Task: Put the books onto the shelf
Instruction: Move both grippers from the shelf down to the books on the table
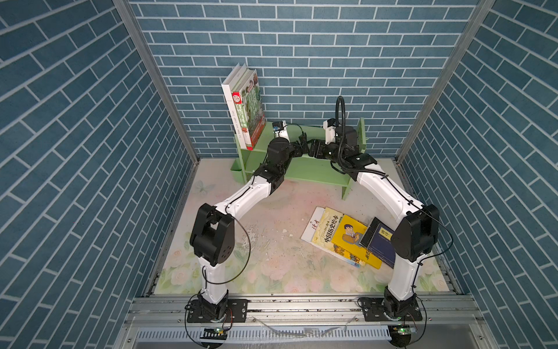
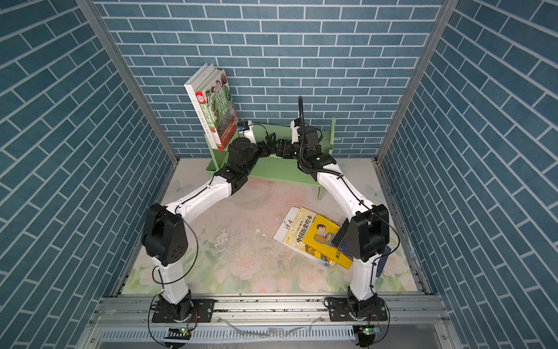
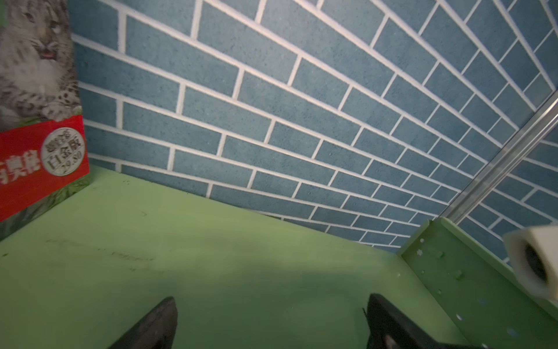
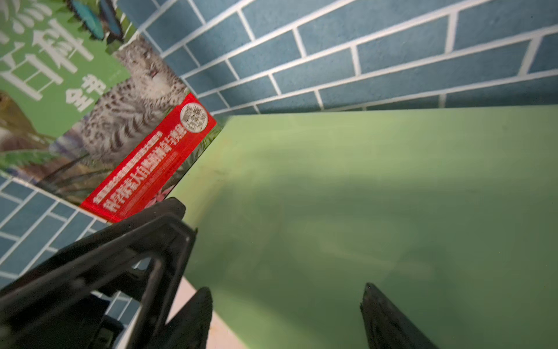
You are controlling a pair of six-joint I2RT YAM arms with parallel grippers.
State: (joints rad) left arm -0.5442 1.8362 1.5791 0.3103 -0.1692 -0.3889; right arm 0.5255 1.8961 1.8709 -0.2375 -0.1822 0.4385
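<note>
Shelf (image 1: 302, 172) holds two upright books (image 1: 253, 109), five overlapping books (image 1: 347, 236) lie on the tabletop (image 1: 256, 241) before it, and left fingers (image 3: 154, 329) and right fingers (image 4: 388, 326) hover open, empty, over it.

I see blue brick-patterned walls (image 1: 332, 45) on three sides, a floral mat (image 1: 271, 272) scuffed and flecked white mid-table, and an aluminium rail (image 1: 302, 306) along the front.

The nature book (image 1: 241, 114) carries "自然百科" down its spine, and a silver seal (image 3: 62, 155) on its cover reads "白金版 29.80". The pale yellow book (image 1: 329, 228) reads "中国历史绘本" in black. The other books' titles are too small to read.
</note>
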